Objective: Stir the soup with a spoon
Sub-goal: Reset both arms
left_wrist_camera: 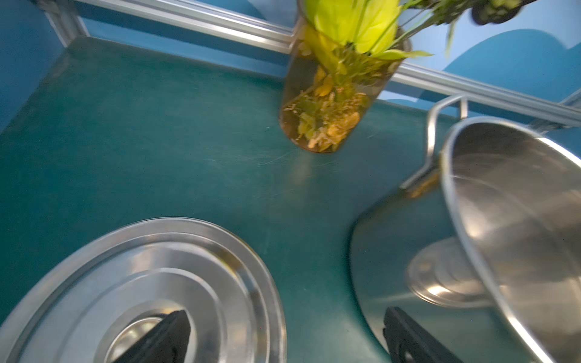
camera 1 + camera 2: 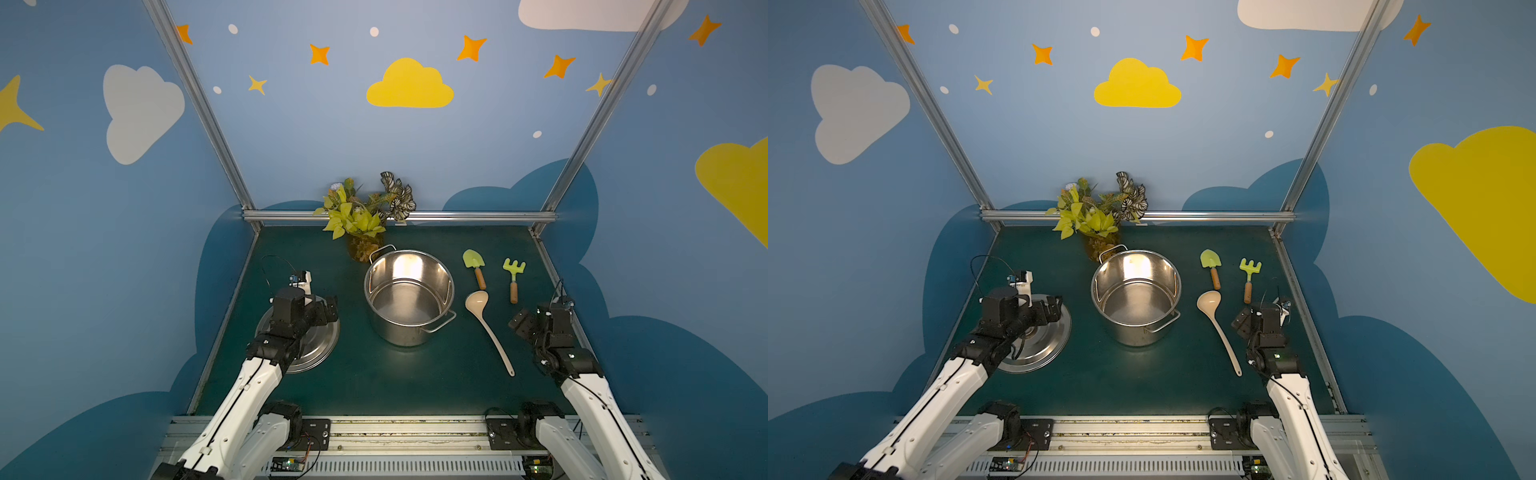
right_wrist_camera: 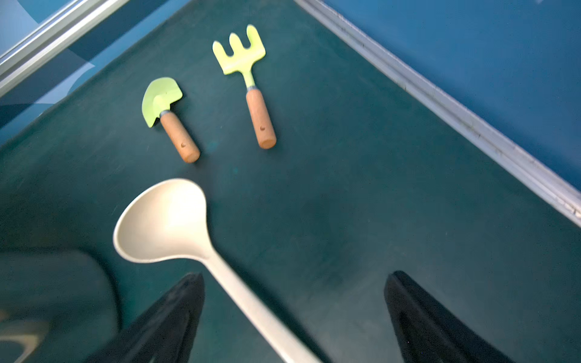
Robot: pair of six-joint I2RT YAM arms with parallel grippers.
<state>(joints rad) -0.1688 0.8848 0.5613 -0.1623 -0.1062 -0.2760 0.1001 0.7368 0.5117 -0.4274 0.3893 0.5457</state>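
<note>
The spoon (image 2: 490,332) is a long cream-beige plastic ladle with a smooth matte surface, a deep round bowl and a thin straight handle that is longer than the pot is wide. It lies flat on the dark green table (image 2: 374,382), bowl up, just to the pot side of the right fingers (image 3: 176,314). In the right wrist view the handle (image 3: 239,292) runs into the gap between them, close to one finger, and neither closes on it. These fingers are spread wide and hold nothing.

The pot (image 2: 401,334) stands upright between the two pairs of fingers. It is polished stainless steel with a rolled rim and two wire loop handles, and its bare inside mirrors the light — no soup can be made out.

Beyond the right fingers, past the ladle's bowl, lie a small green trowel (image 3: 163,103) and a green rake (image 3: 248,69), both with stubby wooden handles, set apart from each other and from the spoon.

The left fingers (image 1: 169,336) are also wide open and empty. They hang over a flat round steel lid (image 1: 94,283) with concentric ridges — one finger sits above its centre.

Ahead of the left fingers a clear vase (image 1: 327,110) of yellow-green leaves stands just behind the pot.
</note>
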